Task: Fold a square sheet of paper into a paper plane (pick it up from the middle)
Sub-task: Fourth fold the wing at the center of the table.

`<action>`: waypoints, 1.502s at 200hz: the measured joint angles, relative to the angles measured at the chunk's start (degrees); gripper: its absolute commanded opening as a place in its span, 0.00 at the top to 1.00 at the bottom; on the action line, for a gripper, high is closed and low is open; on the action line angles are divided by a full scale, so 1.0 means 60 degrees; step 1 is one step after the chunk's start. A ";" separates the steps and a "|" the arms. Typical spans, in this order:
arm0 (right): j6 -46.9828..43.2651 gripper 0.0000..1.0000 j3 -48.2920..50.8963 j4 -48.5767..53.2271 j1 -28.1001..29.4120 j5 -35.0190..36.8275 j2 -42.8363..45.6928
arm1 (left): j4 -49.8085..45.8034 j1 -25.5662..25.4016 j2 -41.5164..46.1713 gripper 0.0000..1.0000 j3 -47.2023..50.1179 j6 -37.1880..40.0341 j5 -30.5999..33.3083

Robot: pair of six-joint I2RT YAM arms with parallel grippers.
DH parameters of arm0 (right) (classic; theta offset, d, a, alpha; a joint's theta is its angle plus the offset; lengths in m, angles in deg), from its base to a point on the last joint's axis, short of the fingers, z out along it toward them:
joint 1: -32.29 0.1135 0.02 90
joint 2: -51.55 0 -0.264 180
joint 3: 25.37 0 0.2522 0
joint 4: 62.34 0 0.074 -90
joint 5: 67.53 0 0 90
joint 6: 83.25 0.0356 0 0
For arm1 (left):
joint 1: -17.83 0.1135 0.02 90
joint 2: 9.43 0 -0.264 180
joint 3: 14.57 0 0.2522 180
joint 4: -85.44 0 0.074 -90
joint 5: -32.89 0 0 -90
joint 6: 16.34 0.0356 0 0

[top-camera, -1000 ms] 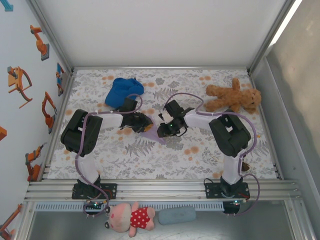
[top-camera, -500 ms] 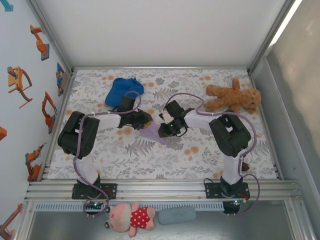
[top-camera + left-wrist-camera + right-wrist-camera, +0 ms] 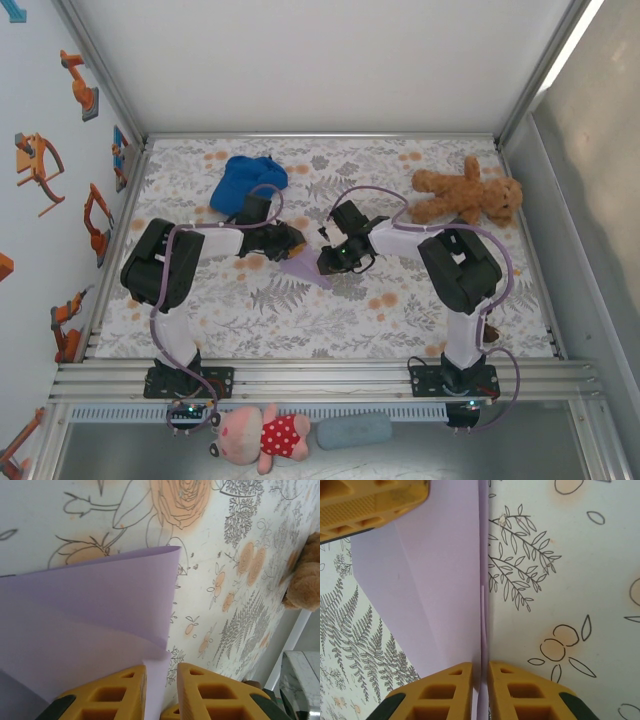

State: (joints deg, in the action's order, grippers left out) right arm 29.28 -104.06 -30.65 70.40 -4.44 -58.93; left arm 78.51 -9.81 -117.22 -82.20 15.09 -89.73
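The square sheet of paper is lavender, partly folded, and lies mid-table between both grippers. In the left wrist view its upper flap curls up off the cloth. One edge runs down between my left gripper's yellow fingers and touches the left one, with a gap to the right one. In the right wrist view the sheet's raised fold edge stands between my right gripper's fingers, which are nearly together on it. Seen from above, the left gripper is at the paper's far-left side and the right gripper at its right side.
A blue fabric cap lies at the back left. A brown teddy lies at the back right. A pink plush and a grey-blue pad sit in front of the table, beyond the arm bases. The cloth is floral.
The right gripper's jaws have narrowed onto the paper's fold. The left gripper has barely moved.
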 measured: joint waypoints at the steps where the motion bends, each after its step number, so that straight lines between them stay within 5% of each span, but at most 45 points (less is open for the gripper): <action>1: 0.0000 0.84 0.0000 0.0000 0.0000 0.0000 0.0000 | 0.0000 0.0000 -0.0004 0.76 0.0000 0.0000 0.0000; 129: 0.0157 0.78 0.0200 -0.0025 0.0040 0.0317 0.0470 | -0.0477 0.0044 -0.0229 0.76 -0.0255 0.0229 0.0040; 173: 0.0255 0.84 0.0189 -0.0364 0.0036 0.0160 0.1293 | -0.0696 0.0044 -0.0270 0.76 -0.0379 0.0313 0.0073; 300: 0.0244 0.92 -0.0579 -0.0619 0.0109 -0.1286 -0.0503 | -0.1180 0.0040 -0.0375 0.77 -0.0663 0.0229 0.0138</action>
State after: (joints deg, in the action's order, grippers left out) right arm 30.74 -107.54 -34.37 71.06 -12.16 -61.94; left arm 71.42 -9.57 -119.47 -86.18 16.47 -88.90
